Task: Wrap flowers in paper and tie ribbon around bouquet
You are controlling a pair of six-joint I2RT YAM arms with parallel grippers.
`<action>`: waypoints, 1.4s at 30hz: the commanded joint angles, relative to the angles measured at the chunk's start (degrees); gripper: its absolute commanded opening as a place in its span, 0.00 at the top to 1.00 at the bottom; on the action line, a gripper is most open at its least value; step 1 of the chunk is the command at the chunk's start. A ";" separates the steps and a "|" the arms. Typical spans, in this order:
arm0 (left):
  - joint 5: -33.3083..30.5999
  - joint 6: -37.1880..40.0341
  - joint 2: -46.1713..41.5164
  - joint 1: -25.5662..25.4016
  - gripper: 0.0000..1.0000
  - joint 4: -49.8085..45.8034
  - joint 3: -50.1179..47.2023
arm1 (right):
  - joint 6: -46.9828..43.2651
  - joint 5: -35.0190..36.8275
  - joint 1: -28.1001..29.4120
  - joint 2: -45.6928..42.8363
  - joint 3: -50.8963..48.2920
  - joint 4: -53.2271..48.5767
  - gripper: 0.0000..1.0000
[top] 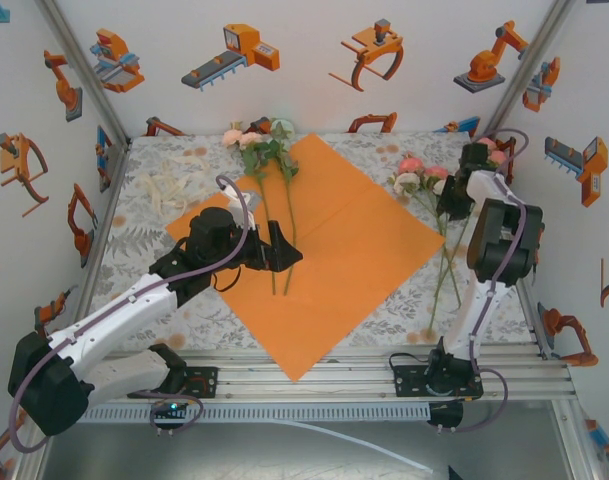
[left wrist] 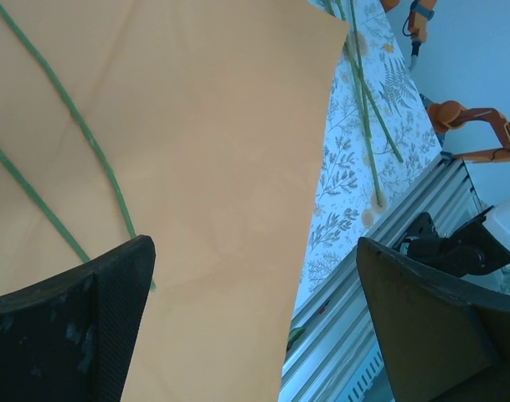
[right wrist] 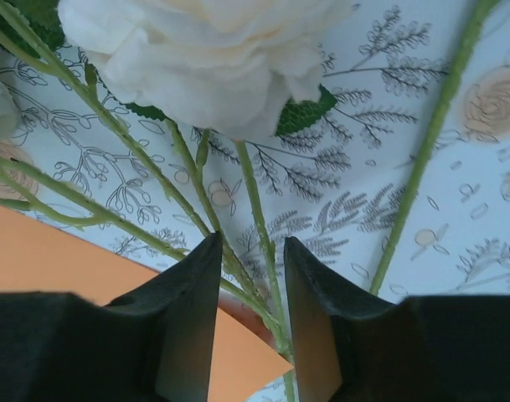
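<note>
Worktop (top: 144, 232): covered with a leaf-print cloth (top: 404, 300).
Centre: orange paper (top: 354, 250), laid diamond-wise.
Right: flowers (top: 420, 178), stems trailing nearward.
Far left: cream ribbon (top: 174, 190).

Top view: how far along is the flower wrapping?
Done: paper lies flat, with some flowers laid on it. In hand: right fingers straddle stems of the other flowers beside the paper; grip unclear. Left fingers hang open over the paper. Still to do: wrapping, then tying the ribbon, lying loose.
</note>
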 commanded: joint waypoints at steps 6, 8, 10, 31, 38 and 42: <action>-1.53 1.14 -0.26 -0.28 0.03 -0.94 2.05 | -5.18 1.49 -0.25 0.62 6.54 -5.06 0.92; -1.55 1.16 -0.08 -0.28 0.03 -0.73 2.09 | -6.10 1.89 -0.07 -1.78 6.90 -5.61 0.94; -1.62 1.16 0.01 -0.28 0.03 -0.53 2.09 | -6.56 1.98 0.01 -4.24 7.36 -6.20 0.94; -15.53 0.74 -6.68 0.78 0.03 -11.05 1.62 | 17.32 -10.80 22.93 -12.32 16.04 5.13 0.99; -15.90 -0.48 -9.89 1.39 0.03 -12.60 -0.01 | 21.13 -12.56 32.32 7.40 30.63 4.87 0.99; -14.57 -1.47 -9.77 1.63 0.03 -12.66 -0.11 | 23.70 -15.23 34.10 19.37 43.42 1.92 0.98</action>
